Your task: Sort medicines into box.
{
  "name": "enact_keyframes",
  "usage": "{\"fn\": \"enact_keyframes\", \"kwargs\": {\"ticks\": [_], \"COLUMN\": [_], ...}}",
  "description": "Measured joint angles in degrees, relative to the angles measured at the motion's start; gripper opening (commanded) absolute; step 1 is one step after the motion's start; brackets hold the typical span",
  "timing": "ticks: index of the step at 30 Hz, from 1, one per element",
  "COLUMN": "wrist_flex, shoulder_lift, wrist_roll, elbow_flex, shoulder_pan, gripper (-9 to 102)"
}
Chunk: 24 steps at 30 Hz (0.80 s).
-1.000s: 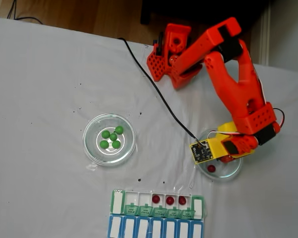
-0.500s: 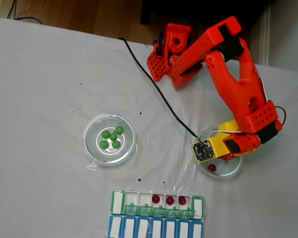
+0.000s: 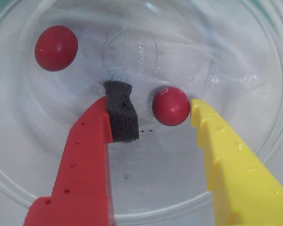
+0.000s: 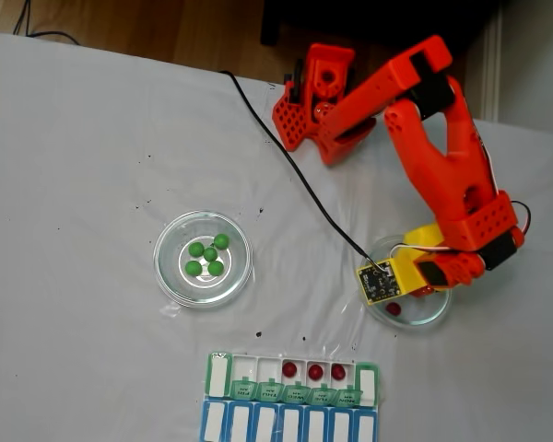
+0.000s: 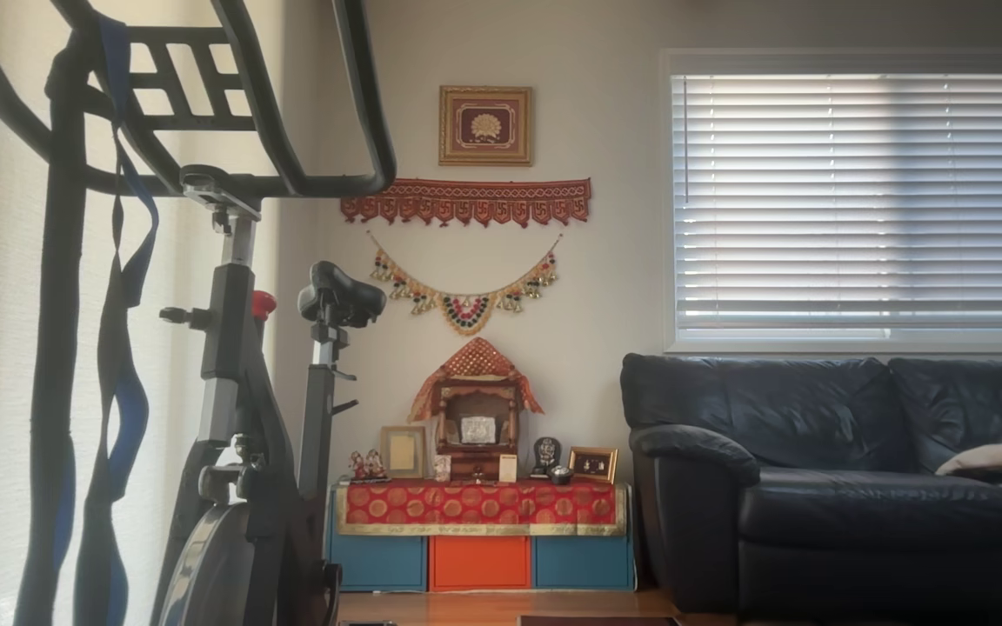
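In the wrist view my gripper (image 3: 156, 104) is open inside a clear glass dish (image 3: 236, 56). A dark red ball (image 3: 170, 106) lies between the jaws, against the yellow finger (image 3: 217, 150) and a small gap away from the black foam pad on the red finger (image 3: 89, 155). A second red ball (image 3: 56, 48) rests at the dish's upper left. In the fixed view the gripper (image 4: 415, 293) is down in the right dish (image 4: 435, 316), with one red ball (image 4: 393, 308) showing. The green-lidded box (image 4: 295, 391) holds three red balls (image 4: 315, 371). Several green balls (image 4: 207, 256) lie in the left dish (image 4: 170, 281).
A blue-lidded organizer row (image 4: 290, 425) lies right below the green one at the table's front edge. A black cable (image 4: 295, 175) runs from the table's back edge across the white cloth to the wrist. The other view shows a living room with a sofa and an exercise bike.
The wrist has shifted slightly right and settled lower into the right dish. The balls in the box and the left dish have not moved.
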Motion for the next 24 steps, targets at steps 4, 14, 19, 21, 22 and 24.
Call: {"fn": "enact_keyframes", "kwargs": {"ticks": [4, 14, 19, 21, 22, 24], "wrist_flex": [0.0, 0.5, 0.9, 0.9, 0.9, 0.9], "shoulder_lift": [-0.2, -0.7, -1.1, -1.1, -1.1, -1.2], "wrist_roll": [-0.1, -0.1, -0.1, -0.1, -0.1, -0.1], "elbow_flex": [-0.5, -0.5, -1.1, -1.1, -1.1, -1.1], "shoulder_pan": [0.0, 0.0, 0.0, 0.0, 0.0, 0.0], "gripper": [19, 12, 11, 10, 9, 8]}}
